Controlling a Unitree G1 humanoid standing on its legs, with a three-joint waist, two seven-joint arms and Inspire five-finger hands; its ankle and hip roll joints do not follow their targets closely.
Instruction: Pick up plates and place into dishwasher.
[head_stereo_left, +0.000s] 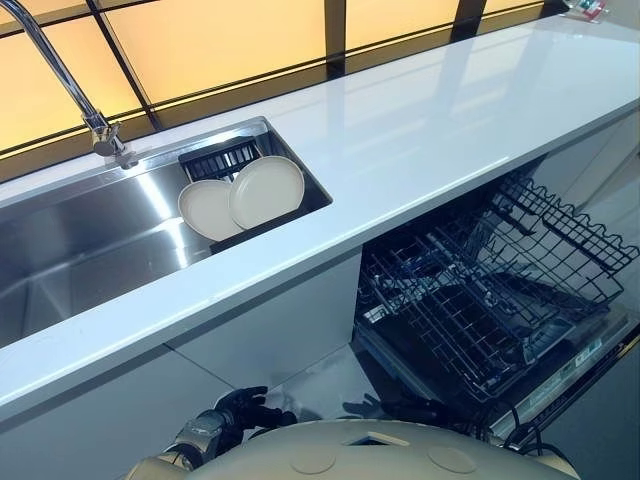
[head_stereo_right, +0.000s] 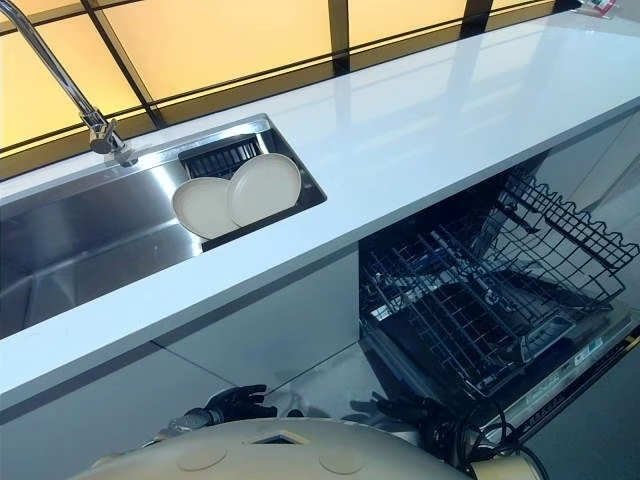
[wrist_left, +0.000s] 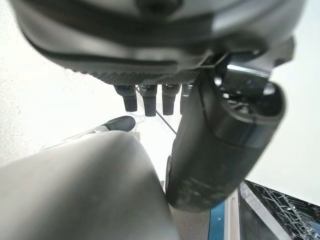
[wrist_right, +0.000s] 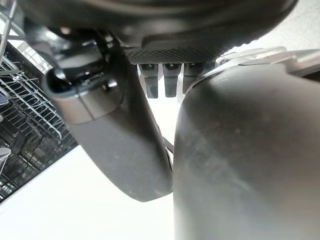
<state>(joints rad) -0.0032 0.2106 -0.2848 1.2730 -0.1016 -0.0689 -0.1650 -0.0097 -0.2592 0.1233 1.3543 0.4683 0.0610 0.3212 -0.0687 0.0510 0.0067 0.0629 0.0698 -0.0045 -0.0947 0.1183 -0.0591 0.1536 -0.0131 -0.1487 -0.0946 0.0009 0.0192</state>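
Two cream plates lean overlapped in the dark rack at the right end of the sink, centre-left of frame. The dishwasher basket stands pulled out at lower right. My left hand and right hand hang low at the bottom edge, fingers relaxed, holding nothing. The plates look stiff, glossy and breakable, so I'd pinch an upper rim. Their lower edges are hidden in the rack, and the left plate is part-covered.

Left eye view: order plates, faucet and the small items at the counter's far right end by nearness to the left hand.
1. Plates, in the sink, ahead of left hand.
2. Faucet, sink's back rim.
3. Small items, far right.
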